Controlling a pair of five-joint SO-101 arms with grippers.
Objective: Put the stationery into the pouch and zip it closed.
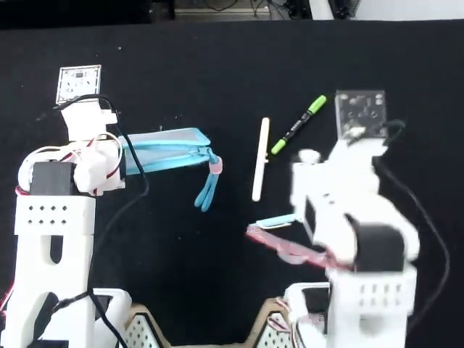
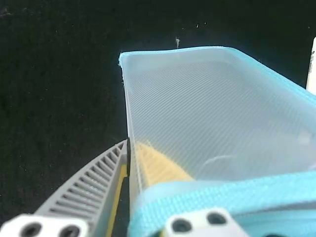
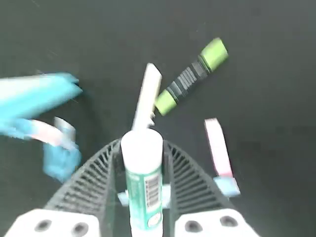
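Near right, the right pincer (image 3: pixel 142 148) is clenched on a white tube (image 3: pixel 143 190) with a green label, over the black table (image 1: pixel 217 72). A pink-and-blue strip (image 3: pixel 219 157) lies close by. Farther back lie a white pen (image 1: pixel 259 159) and a green highlighter (image 1: pixel 299 125). At left, the left pincer (image 2: pixel 129 165) clamps one end of the blue pouch (image 2: pixel 207 118), its zip pull (image 1: pixel 209 185) trailing toward the centre.

pouch (image 2: pixel 212 123): one end cut by frame edge
glue stick (image 3: pixel 143 182): near end cut off
pink strip (image 1: pixel 283 248): blurred, partly under arm (image 1: pixel 362 232)
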